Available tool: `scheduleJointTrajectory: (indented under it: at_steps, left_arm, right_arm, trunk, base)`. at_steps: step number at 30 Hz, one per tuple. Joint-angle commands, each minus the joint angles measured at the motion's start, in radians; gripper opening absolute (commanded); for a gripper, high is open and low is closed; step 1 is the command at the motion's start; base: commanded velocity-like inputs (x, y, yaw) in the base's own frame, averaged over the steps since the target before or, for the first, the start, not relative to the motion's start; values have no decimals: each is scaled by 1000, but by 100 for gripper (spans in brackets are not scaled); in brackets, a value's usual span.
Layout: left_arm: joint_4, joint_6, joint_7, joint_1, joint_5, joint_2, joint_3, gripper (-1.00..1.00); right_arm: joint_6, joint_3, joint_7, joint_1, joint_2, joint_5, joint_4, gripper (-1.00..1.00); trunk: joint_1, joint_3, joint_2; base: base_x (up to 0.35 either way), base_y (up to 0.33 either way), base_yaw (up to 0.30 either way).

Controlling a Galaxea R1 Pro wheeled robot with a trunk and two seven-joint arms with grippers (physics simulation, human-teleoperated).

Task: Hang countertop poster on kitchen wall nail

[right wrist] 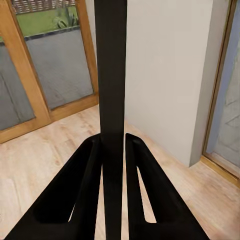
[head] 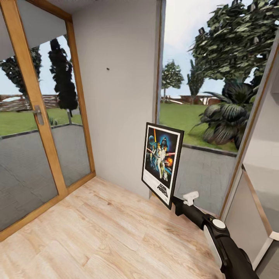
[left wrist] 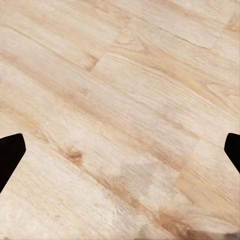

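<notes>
Taking the light-grey wall panel [head: 116, 97] as the landmark: to its left stands a wood-framed glass door [head: 38, 128] with a metal handle [head: 38, 114], its left side cut off by the picture's edge; lawn, dark trees and a grey paved terrace show through the glass. On the wall panel itself, high up and a little left of its middle, sits one wall nail [head: 107, 69], a tiny dark speck whose shape is too small to make out. Below the panel runs a pale wooden floor [head: 97, 232].

Just to the right of the wall panel's lower part, and in front of its corner, the poster [head: 162, 163] is held upright in the air, well below the nail and apart from the wall. Its lower right corner hides the right gripper [right wrist: 113, 145] in the head view; in the right wrist view the two dark fingers [right wrist: 80, 190] are pressed against either face of the poster's black edge, clamping it. The right arm [head: 217, 236] runs off the bottom right corner.

Right of the panel is a tall window onto the garden.

In the left wrist view, the left gripper [left wrist: 120, 150] shows as two dark tips at opposite edges, spread wide over bare floor, grasping nothing.
</notes>
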Motion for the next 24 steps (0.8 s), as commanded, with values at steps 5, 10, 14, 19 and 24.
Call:
scheduleJointTrajectory:
  at_steps: [5,10,14,19,24]
  left_arm:
    - [-1,-3,-1,0,0,0,2,100]
    - [-2,-3,-1,0,0,0,1,100]
    - [-2,-3,-1,0,0,0,1,100]
    - [-2,-3,-1,0,0,0,1,100]
    - [-2,-3,-1,0,-1,0,1,100]
  right_arm:
    - [-21,-2,6,1,0,2,-1,-100]
    - [-110,-2,9,19,0,3,-1,-100]
    - [-116,-2,10,23,0,2,-2,-100]
    - [-118,-2,10,25,-4,1,-1,-100]
    - [-117,-2,10,25,-6,1,-1,-100]
  trunk:
    - [-19,15,35]
    - [-38,30,70]
    - [-54,43,98]
    - [-73,59,133]
    - [-92,74,168]
  base:
    - [0,0,0]
    - [0,0,0]
    - [0,0,0]
    - [0,0,0]
    - [0,0,0]
